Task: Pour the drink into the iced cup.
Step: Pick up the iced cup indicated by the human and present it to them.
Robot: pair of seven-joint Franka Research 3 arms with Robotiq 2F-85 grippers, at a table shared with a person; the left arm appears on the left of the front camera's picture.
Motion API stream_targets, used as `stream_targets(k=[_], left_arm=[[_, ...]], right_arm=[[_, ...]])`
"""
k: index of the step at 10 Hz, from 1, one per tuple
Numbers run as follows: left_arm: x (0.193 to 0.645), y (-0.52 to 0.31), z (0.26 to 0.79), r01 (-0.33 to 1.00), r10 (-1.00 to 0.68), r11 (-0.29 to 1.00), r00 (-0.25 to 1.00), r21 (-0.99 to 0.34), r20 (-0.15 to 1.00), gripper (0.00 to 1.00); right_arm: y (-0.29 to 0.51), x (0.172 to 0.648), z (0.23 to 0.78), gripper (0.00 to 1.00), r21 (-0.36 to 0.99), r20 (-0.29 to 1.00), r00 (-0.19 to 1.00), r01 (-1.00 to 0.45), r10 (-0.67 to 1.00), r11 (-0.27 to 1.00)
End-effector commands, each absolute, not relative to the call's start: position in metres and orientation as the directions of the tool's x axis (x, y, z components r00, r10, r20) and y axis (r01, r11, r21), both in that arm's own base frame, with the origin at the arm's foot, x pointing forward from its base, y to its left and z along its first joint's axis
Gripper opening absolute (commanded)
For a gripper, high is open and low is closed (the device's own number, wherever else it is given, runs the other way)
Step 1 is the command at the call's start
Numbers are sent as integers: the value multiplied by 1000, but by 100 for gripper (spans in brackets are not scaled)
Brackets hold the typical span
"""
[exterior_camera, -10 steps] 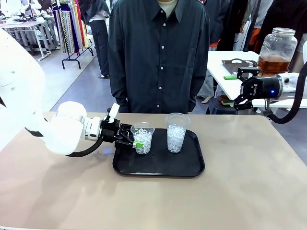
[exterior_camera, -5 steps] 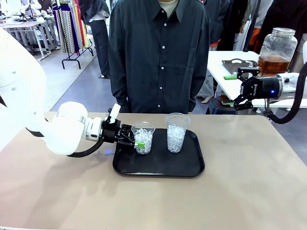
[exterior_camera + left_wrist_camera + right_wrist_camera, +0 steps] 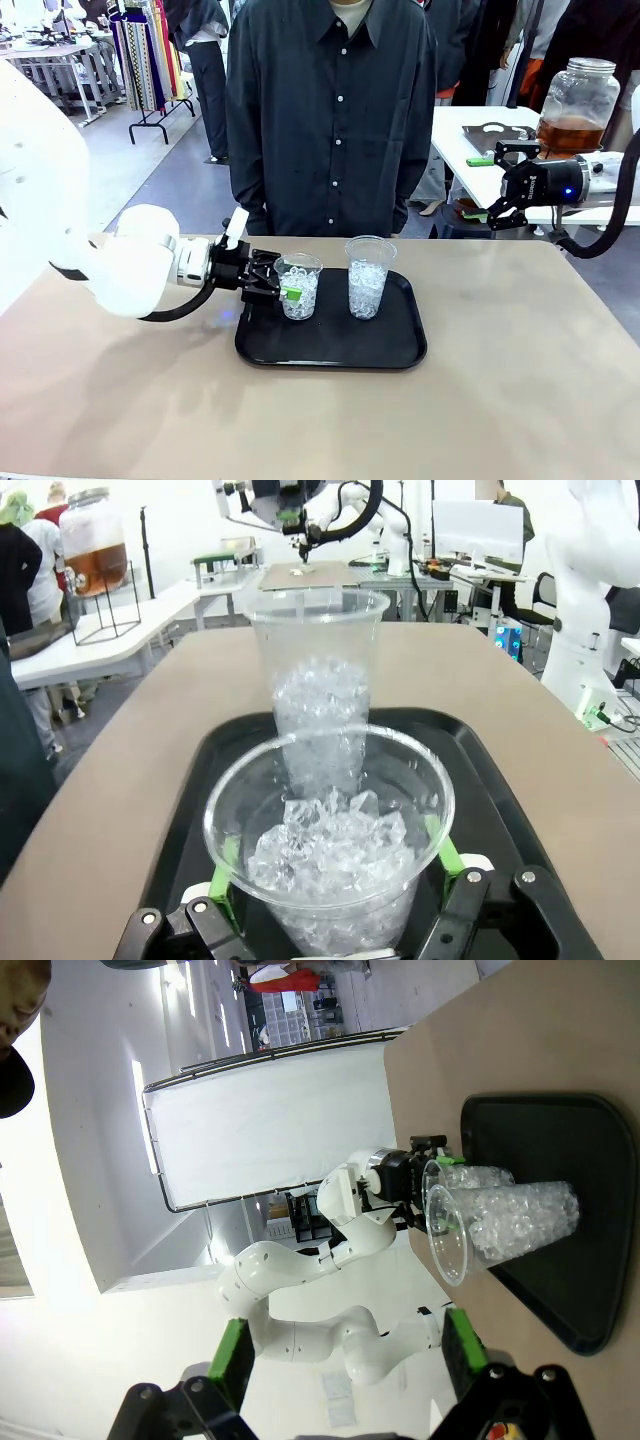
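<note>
Grasp step: left claw [image 3: 283,289] clamped on short iced cup [image 3: 300,272], 10 o'clock on tray [image 3: 400,356]; right claw [image 3: 479,187], jaws apart, aloft at 2 o'clock by the drink [image 3: 568,137] in its jar [image 3: 585,85]; next, probably a level lift.

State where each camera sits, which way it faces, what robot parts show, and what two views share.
Front: on robot's side, facing the person across the table; left gripper and right gripper show.
Left wrist: looks along own jaws gripping short cup.
Right wrist: raised, rolled sideways, looks past open jaws at tray.
Shared: both wrist views show tray.
</note>
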State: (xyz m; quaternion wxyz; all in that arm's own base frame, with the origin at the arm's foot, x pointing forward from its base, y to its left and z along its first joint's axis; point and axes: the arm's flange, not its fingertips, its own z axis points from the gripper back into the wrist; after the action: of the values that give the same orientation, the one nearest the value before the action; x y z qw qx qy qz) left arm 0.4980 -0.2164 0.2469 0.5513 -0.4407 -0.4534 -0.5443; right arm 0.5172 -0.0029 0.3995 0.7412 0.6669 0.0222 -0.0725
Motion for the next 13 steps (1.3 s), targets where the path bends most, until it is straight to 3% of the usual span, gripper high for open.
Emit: stream_targets(k=[1,9,13], left_arm=[[489,-214,260,997,-154,45,-47,55,987,88],[544,-209,387,973,-131,130,-173,190,976,88],[585,-210,437,976,-115,159,-133,151,984,88]], right_arm=[[-3,517,400,100,986,-129,989,136,-77,98],[-3,517,400,100,986,-129,989,136,-77,98],[-3,517,400,100,986,-129,989,136,-77,98]])
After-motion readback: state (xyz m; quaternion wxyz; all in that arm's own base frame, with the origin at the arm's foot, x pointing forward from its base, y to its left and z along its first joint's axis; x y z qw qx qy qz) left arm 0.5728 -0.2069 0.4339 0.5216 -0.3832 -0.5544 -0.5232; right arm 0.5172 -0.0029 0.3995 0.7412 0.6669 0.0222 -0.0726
